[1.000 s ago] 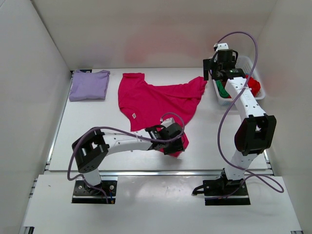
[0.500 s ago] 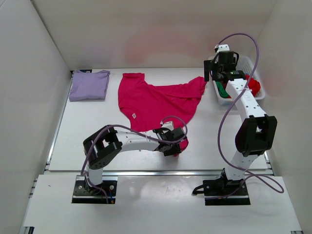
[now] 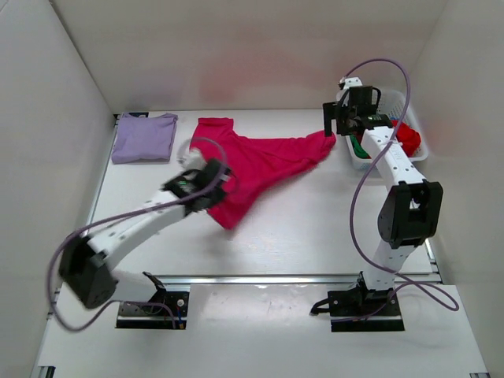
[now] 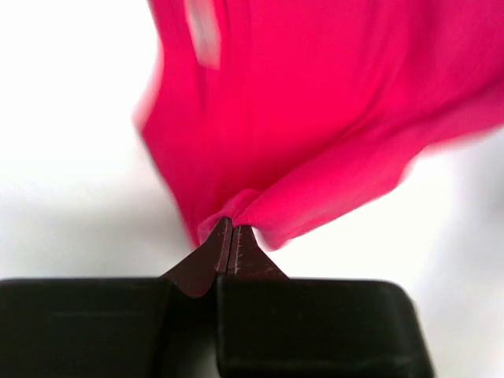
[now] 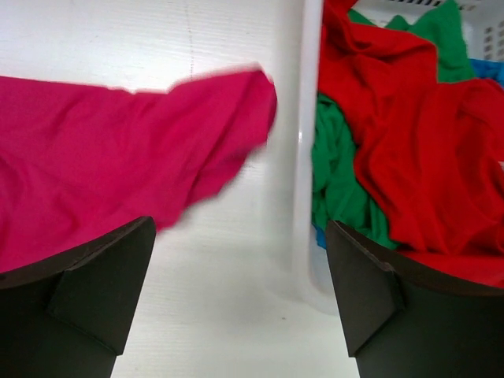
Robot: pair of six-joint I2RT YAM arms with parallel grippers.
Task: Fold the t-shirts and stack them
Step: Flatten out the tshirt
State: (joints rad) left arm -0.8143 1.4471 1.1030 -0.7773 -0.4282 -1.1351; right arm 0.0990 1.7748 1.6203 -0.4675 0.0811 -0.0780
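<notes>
Since the earlier frame the left arm is swinging from six o'clock toward nine o'clock of the table [image 3: 315, 228], dragging the lower hem with it, so that the cloth is now bunching into a narrower band. At ten o'clock the lavender t-shirt [image 3: 144, 138] is lying folded flat, well apart from the work. Just right of it the left gripper [image 3: 206, 179] is pinching a fold of the magenta t-shirt [image 3: 268, 156]; the wrist view shows its jaws pressed tight together on a gathered point of hem. The magenta t-shirt is lying across the centre toward twelve o'clock, one sleeve tip reaching to one o'clock. There the right gripper [image 3: 337, 118] is hovering with its jaws standing wide apart and grasping nothing, the sleeve tip below and to its left. At two o'clock the white basket [image 5: 303, 118] is holding a red t-shirt [image 5: 409, 134] and a green t-shirt [image 5: 335, 173], both crumpled. Judgement on handling: the cloth is appearing light, limp and not fragile; it is draping and stretching under a single pinch, so it is likely to slide and wrinkle unless taken at two corners, hem and shoulder or sleeve, and laid taut. A pale tag [image 4: 203, 31] is showing on the magenta cloth in the left wrist view; it is blurred and no writing can be read.
</notes>
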